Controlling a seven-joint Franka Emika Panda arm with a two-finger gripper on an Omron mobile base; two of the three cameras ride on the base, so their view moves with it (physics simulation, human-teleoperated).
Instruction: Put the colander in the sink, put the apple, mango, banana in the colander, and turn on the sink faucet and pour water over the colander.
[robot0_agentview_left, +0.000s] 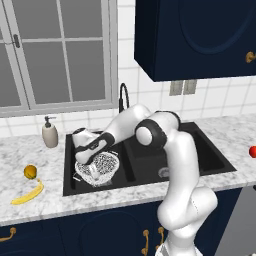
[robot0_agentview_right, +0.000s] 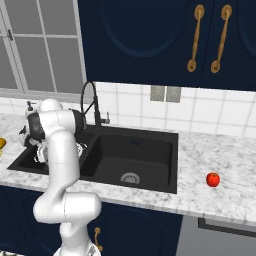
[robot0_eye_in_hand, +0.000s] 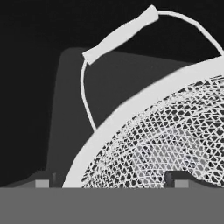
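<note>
The white, hole-dotted colander (robot0_agentview_left: 102, 167) sits in the left basin of the black sink (robot0_agentview_left: 150, 184). My gripper (robot0_agentview_left: 86, 161) hangs over the colander's left rim. In the hand view the gripper (robot0_eye_in_hand: 112, 180) is open, with its fingertips (robot0_eye_in_hand: 42, 182) wide apart on either side of the colander (robot0_eye_in_hand: 166, 144) rim and not pressing it. A thin wire handle (robot0_eye_in_hand: 120, 35) arches above the rim. The banana (robot0_agentview_left: 27, 194) and the mango (robot0_agentview_left: 30, 171) lie on the counter left of the sink. The red apple (robot0_agentview_right: 213, 179) rests on the counter far to the right. The black sink faucet (robot0_agentview_left: 122, 95) stands behind the sink.
A white soap pump bottle (robot0_agentview_left: 49, 132) stands at the sink's back left corner. The right basin (robot0_agentview_right: 130, 155) holds nothing but its silver drain. Dark blue cabinets (robot0_agentview_left: 200, 35) hang above the counter, and a window (robot0_agentview_left: 55, 50) is behind the sink.
</note>
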